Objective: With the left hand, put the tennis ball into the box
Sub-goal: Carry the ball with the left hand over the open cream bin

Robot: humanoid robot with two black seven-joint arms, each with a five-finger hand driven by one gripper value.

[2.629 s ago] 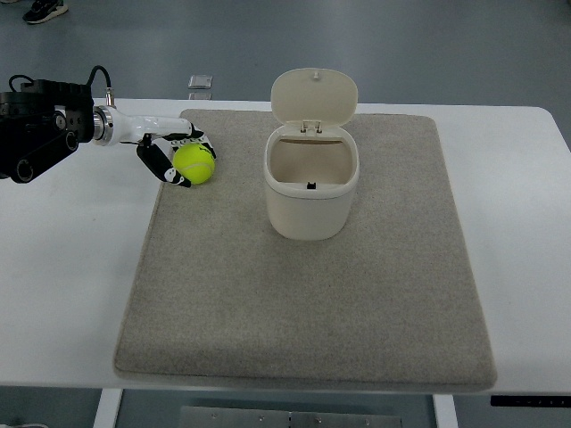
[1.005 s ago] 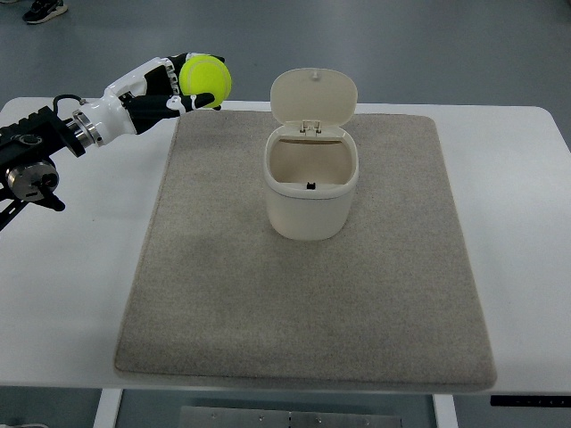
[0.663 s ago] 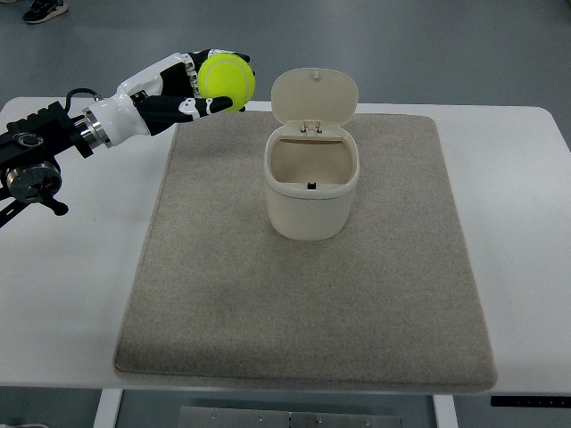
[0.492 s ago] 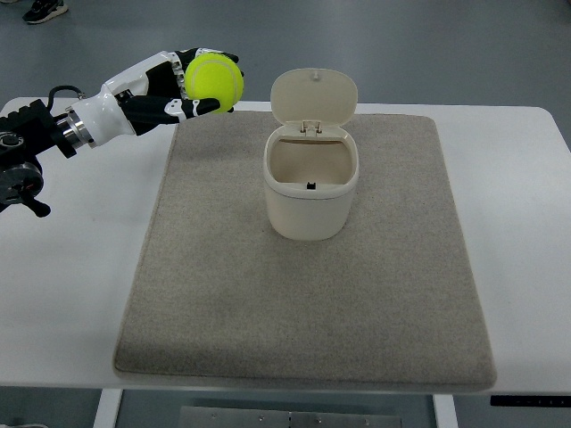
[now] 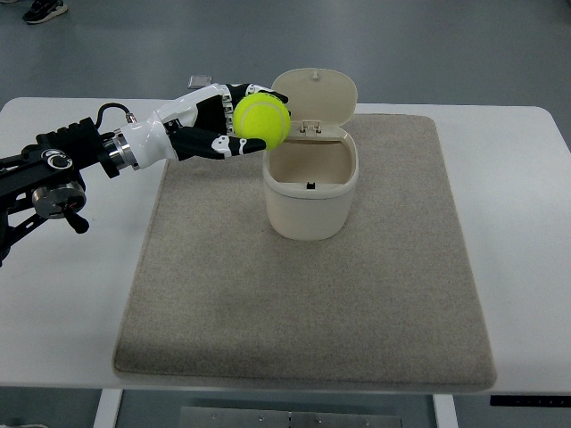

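Note:
My left hand (image 5: 239, 120) holds a yellow-green tennis ball (image 5: 262, 121) in the air, its black-and-white fingers curled around the ball from the left. The ball hangs just over the left rim of the cream box (image 5: 310, 192), which stands on the mat with its hinged lid (image 5: 314, 94) tipped open at the back. The box's inside looks empty. My left arm (image 5: 62, 165) reaches in from the left edge. The right hand does not show.
A beige-grey mat (image 5: 303, 294) covers most of the white table (image 5: 526, 232). A small grey object (image 5: 200, 82) lies on the floor behind the table's far edge. A shoe (image 5: 45, 10) shows at the top left corner.
The left hand lifted the ball off the mat's far left corner, raised it, and has now carried it right and down to the box's left rim.

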